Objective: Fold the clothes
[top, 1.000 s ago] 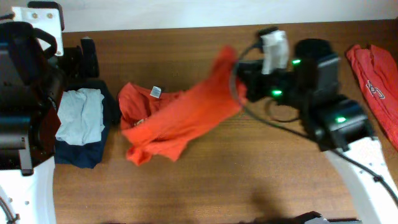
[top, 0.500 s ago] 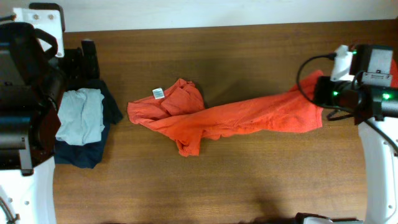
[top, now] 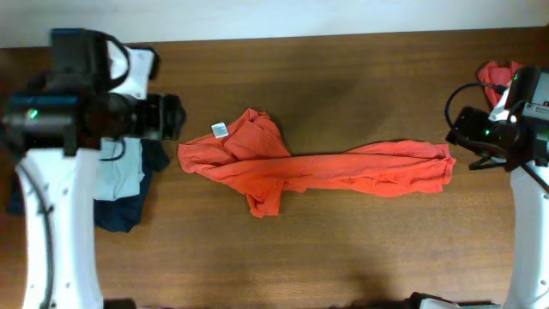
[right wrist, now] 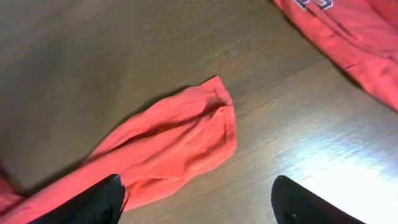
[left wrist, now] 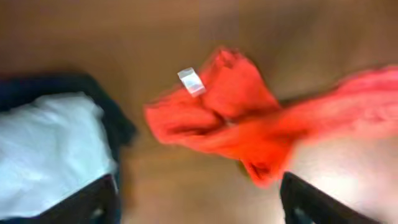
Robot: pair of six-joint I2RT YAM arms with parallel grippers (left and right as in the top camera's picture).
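An orange-red T-shirt lies stretched in a long band across the table, bunched at its left end, where a white neck label shows. My right gripper hovers just off the shirt's right end. It is open, with bare wood between its fingers. My left gripper hangs open beside the bunched left end, holding nothing. The left wrist view is blurred. A second orange-red shirt with white print lies at the far right.
A pile of light blue cloth on navy cloth lies at the left, under my left arm, and also shows in the left wrist view. Bare wooden tabletop runs along the front.
The right gripper dragged the shirt's end to the right, then opened and let it drop flat. The left arm swung in from the left edge toward the shirt's bunched end.
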